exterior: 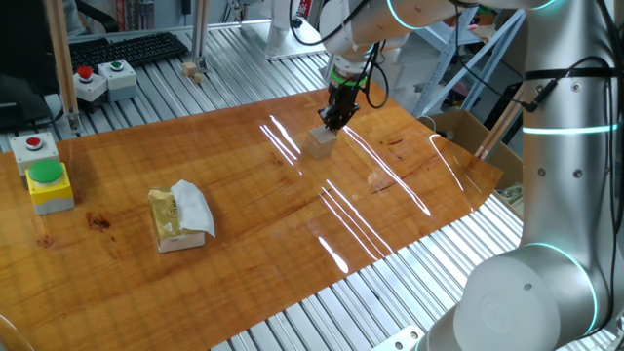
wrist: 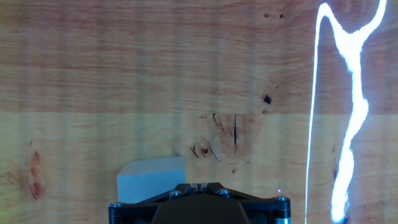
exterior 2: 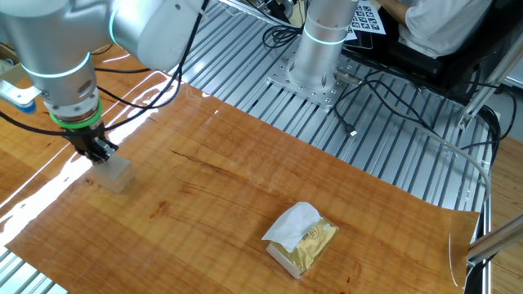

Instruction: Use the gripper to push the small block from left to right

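The small block [exterior: 321, 142] is a pale beige cube on the wooden table. It also shows in the other fixed view [exterior 2: 114, 174] and in the hand view [wrist: 151, 180], bluish, at the lower left. My gripper [exterior: 336, 119] is black with a green ring and stands low over the table, its tip touching or right beside the block's far side. In the other fixed view my gripper [exterior 2: 101, 153] sits at the block's upper left edge. In the hand view my gripper [wrist: 198, 185] has its fingers together, nothing between them.
A yellowish box with white tissue [exterior: 180, 216] lies left of centre on the table. A yellow box with a green button [exterior: 48, 183] sits at the left edge. Two tiny tan cubes [exterior: 191, 69] lie on the metal rails behind. Glare streaks cross the table [exterior: 390, 210].
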You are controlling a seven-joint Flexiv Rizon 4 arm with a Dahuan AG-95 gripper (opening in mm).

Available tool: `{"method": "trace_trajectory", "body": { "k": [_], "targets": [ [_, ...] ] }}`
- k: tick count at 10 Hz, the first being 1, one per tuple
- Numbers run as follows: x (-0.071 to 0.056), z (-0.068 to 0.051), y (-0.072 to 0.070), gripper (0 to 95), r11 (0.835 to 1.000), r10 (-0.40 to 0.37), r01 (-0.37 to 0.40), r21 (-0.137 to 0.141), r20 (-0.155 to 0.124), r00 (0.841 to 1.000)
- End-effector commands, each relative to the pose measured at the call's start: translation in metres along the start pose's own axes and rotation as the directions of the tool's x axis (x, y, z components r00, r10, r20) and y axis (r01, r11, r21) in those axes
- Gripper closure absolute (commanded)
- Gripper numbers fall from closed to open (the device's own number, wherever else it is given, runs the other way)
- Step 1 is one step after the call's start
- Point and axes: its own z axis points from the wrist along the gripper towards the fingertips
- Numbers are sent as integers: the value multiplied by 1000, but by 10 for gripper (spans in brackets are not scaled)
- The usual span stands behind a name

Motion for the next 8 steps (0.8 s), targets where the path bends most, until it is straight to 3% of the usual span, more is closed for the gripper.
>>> {"method": "trace_trajectory", "body": {
  "k": [1, 4, 8],
  "targets": [
    [-1, 3, 1, 950, 1000, 3, -3, -2, 1, 1000],
    [-2, 1, 10, 950, 1000, 24, -24, 0, 1, 1000],
    [0, -7, 35, 950, 998, 69, -69, -2, -2, 998]
  ]
}}
